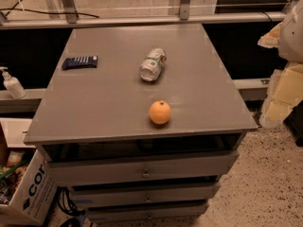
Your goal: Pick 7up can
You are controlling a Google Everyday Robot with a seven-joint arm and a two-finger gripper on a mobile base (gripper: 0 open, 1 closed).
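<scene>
The 7up can (153, 64) lies on its side in the middle of the grey cabinet top (109, 103). It is white and green with a red spot, and one silver end faces the front. My gripper (289, 37) shows only as a pale shape at the right edge of the camera view, beyond the cabinet's right side. It is well to the right of the can and touches nothing on the cabinet top.
An orange (160, 112) sits near the front edge, in front of the can. A flat dark blue packet (80, 62) lies at the back left. A pump bottle (12, 84) stands on a ledge to the left. A cardboard box (26, 193) stands on the floor at the lower left.
</scene>
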